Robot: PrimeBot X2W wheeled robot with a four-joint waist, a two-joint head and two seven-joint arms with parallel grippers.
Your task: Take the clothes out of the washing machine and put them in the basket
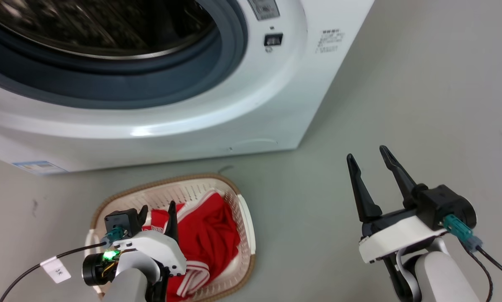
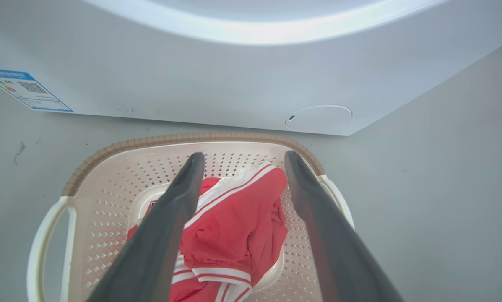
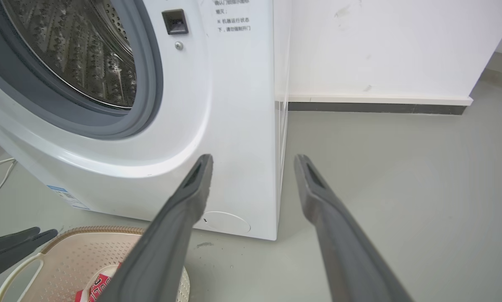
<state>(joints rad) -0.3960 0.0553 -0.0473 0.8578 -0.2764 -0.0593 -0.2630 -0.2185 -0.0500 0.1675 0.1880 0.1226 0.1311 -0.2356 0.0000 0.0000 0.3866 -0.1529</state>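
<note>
Red fabric with white trim: the clothes (image 2: 234,218), heaped in the bottom of the basket (image 2: 108,176), an oval cream tub with perforated walls, brown woven-look rim and white side handles. One red patch with white lettering (image 3: 100,286) low in the right wrist view. Basket on the grey floor (image 1: 422,105), just in front of the washing machine (image 1: 192,126), below its porthole. Porthole ringed by a grey gasket (image 3: 150,84); perforated steel drum (image 3: 79,50) behind it. Left gripper (image 2: 244,157) above the basket, jaws spread wide and empty, one dark finger to either side of the heap; contact between fingers and fabric not determinable. Right gripper (image 1: 367,153) well apart from the basket, over bare floor off the machine's corner on the right, jaws likewise spread and empty. Blue-edged label (image 2: 26,90) low on the machine's front panel towards the left; round cover (image 2: 320,117) low towards the right. White wall (image 3: 381,42) with dark skirting (image 3: 376,108) beyond the machine. Small green lamp (image 1: 109,254) lit on the left wrist, white cable tag (image 1: 55,270) beside it.
</note>
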